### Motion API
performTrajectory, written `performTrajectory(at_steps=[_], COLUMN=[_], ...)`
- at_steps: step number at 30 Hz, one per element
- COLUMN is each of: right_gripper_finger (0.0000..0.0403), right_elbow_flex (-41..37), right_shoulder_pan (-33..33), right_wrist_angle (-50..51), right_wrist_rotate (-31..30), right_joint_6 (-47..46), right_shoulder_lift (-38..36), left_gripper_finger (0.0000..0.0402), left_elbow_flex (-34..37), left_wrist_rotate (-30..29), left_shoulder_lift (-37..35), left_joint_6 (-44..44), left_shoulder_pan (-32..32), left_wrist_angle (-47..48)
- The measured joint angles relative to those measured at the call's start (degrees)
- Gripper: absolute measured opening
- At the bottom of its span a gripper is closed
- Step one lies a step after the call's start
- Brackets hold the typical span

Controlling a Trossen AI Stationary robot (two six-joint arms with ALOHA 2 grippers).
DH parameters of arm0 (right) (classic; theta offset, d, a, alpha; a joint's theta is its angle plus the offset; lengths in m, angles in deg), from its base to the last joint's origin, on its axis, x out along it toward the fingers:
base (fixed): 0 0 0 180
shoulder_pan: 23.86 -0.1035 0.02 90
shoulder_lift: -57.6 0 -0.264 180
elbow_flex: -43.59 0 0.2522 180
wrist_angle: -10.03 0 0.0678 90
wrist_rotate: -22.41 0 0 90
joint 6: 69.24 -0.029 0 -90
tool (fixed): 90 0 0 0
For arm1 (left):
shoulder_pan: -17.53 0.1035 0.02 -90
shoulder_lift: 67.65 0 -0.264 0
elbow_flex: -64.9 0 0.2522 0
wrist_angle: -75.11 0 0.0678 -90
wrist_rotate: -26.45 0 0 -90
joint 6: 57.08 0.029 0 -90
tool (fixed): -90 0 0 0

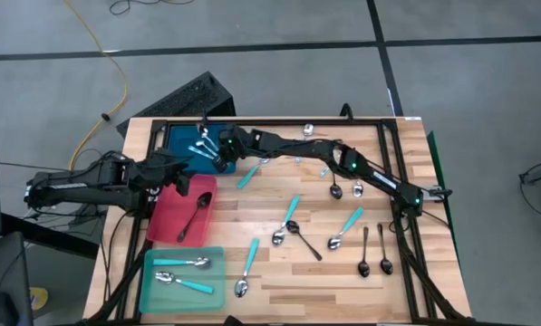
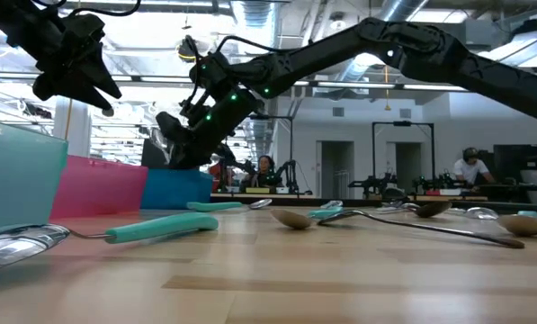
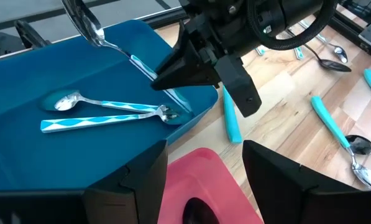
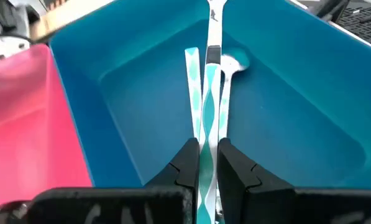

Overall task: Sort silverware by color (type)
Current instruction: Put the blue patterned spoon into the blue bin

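Three kinds of small spoon are being sorted, and the right hand (image 4: 202,163) is busy with one now: it hangs over the blue tray (image 1: 181,141) at the far left of the tabletop (image 1: 288,272), its two fingers pinched on the patterned turquoise-and-white handle of a turquoise-handled spoon (image 4: 205,87), bowl pointing away from the wrist and raised above the tray's far rim. Two more patterned spoons (image 3: 110,112) already lie on the tray floor beneath it.

The left hand (image 3: 204,180) waits just beside, over the red tray (image 1: 181,215), with its fingers spread apart and nothing between them. One black spoon (image 1: 196,214) lies in that red tray; the teal tray (image 1: 152,292) at the near left holds a couple of pieces, seemingly turquoise-handled, though that is hard to tell from above. The rest of the silverware is scattered over the middle and right of the tabletop: turquoise-handled ones (image 1: 250,263), shiny silver ones (image 1: 335,186) and black ones (image 1: 364,254).

These spoons look light, thin and rigid, so weight is no concern, but they are narrow and smooth. The polished metal ones will likely slip or pivot in a loose pinch. The best hold is probably across the handle near its middle, as here, where the spoon balances; taking it near the bowl risks it swinging. Lying flat on wood, each gives little to get under, so fingers should close from both sides of the handle.
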Motion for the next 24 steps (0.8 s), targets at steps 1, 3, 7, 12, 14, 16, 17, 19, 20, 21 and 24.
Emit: performTrajectory(at_steps=[1, 3, 7, 12, 14, 16, 17, 19, 20, 21, 24], right_gripper_finger=[0.0056, 0.0056, 0.0056, 0.0056, 0.0056, 0.0056, 0.0056, 0.0056, 0.0056, 0.0056, 0.0056], right_elbow_flex=[0.00, 0.02, 0.02, 0.09, -0.01, 0.13, 0.13, 0.13, 0.13, 0.13, 0.13], right_shoulder_pan=[0.00, 0.00, 0.02, -0.04, -0.26, -0.59, -0.60, -0.64, -0.66, -0.64, -0.61], right_wrist_angle=[0.05, 0.33, 0.77, 0.01, -0.24, -1.09, -0.88, -0.41, -0.51, -0.29, -0.18], right_wrist_rotate=[-0.26, -0.40, -0.47, -1.76, -1.79, -2.21, -2.27, -2.19, -2.19, -2.17, -2.13], right_joint_6=[0.13, 0.77, 1.19, 0.49, 0.30, 0.48, 0.46, 0.31, 0.33, 0.33, 0.29], right_shoulder_lift=[0.00, -0.02, -0.02, 0.96, 1.74, 2.40, 2.45, 2.45, 2.45, 2.45, 2.45], left_gripper_finger=[0.0195, 0.0195, 0.0195, 0.0195, 0.0195, 0.0195, 0.0195, 0.0195, 0.0195, 0.0195, 0.0195], left_elbow_flex=[0.00, 0.00, 0.00, 0.00, 0.00, 0.00, 0.00, 0.00, 0.00, 0.00, 0.00], left_wrist_rotate=[-0.03, -0.21, -0.24, -0.41, -0.41, -0.41, -0.39, -0.41, -0.41, -0.39, -0.39], left_shoulder_lift=[0.00, 0.00, 0.00, 0.00, -0.02, 0.00, 0.00, -0.02, 0.00, 0.00, 0.00], left_joint_6=[0.00, 0.00, 0.00, 0.02, 0.02, 0.03, 0.04, 0.29, 0.52, 0.60, 0.63], left_shoulder_pan=[0.00, 0.00, 0.00, 0.00, 0.01, 0.00, 0.00, 0.00, 0.02, 0.00, 0.00], left_wrist_angle=[0.04, 0.04, 0.06, 0.08, 0.09, 0.10, 0.11, 0.10, 0.10, 0.13, 0.13])
